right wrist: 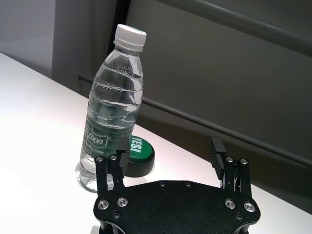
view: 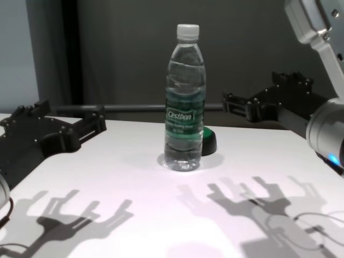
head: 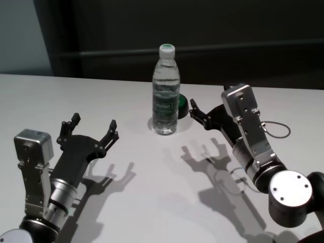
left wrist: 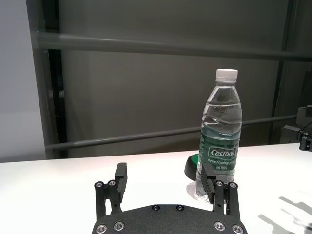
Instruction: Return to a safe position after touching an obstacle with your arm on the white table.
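The obstacle, a tall clear water bottle (head: 166, 96) with a white cap and green label, stands upright mid-table on the white table (head: 152, 182). My right gripper (head: 205, 110) hovers just right of the bottle (view: 184, 107), open and empty, and a small gap separates them. In the right wrist view the right gripper (right wrist: 165, 158) has the bottle (right wrist: 113, 107) beside one finger. My left gripper (head: 94, 124) is open and empty at the near left, well apart from the bottle. The left wrist view looks past the left gripper (left wrist: 165, 178) to the bottle (left wrist: 222, 131).
A small dark dome with a green top (head: 182, 104) sits on the table right behind the bottle, close to the right gripper's fingers. A thin cable loop (head: 277, 129) hangs off the right wrist. Dark wall and rails stand beyond the table's far edge.
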